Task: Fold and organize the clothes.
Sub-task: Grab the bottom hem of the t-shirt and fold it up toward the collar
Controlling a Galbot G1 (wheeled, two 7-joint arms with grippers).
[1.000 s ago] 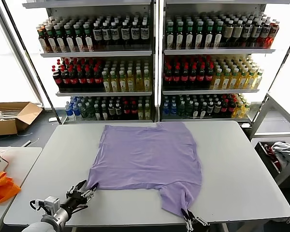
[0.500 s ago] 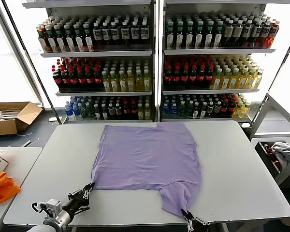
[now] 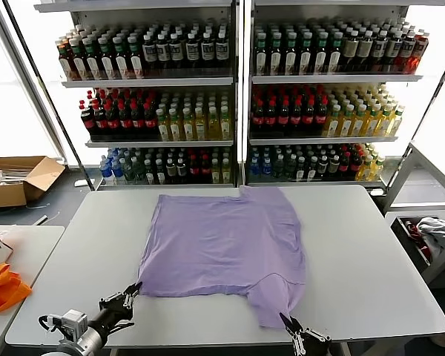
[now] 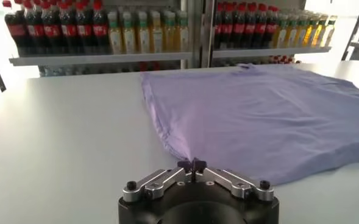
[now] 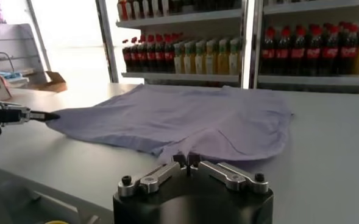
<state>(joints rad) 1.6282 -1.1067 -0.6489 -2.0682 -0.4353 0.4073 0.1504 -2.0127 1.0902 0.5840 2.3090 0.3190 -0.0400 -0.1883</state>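
Pinching is what both sets of jaws are doing: the left gripper (image 4: 192, 163) is pressed together on the near left corner of the T-shirt (image 3: 226, 241), and the right gripper (image 5: 187, 159) is clamped on the sleeve end hanging toward the near edge. The shirt lies spread, plain side up, across the middle of the table (image 3: 371, 252), its far hem close to the back edge.

With both corners held, the step looks like a stretch or a lift to start a fold. To do it well, I would move the two grippers together at the same height and pace, keeping the cloth lightly taut so neither corner slips out and no wrinkle gets dragged in.

Smooth, pale grey and bare around the shirt, the tabletop leaves room to work. Behind stand shelves of bottles (image 3: 208, 96); an orange bag (image 3: 1, 288) sits on a side table to the left, near a cardboard box (image 3: 18, 178) on the floor.
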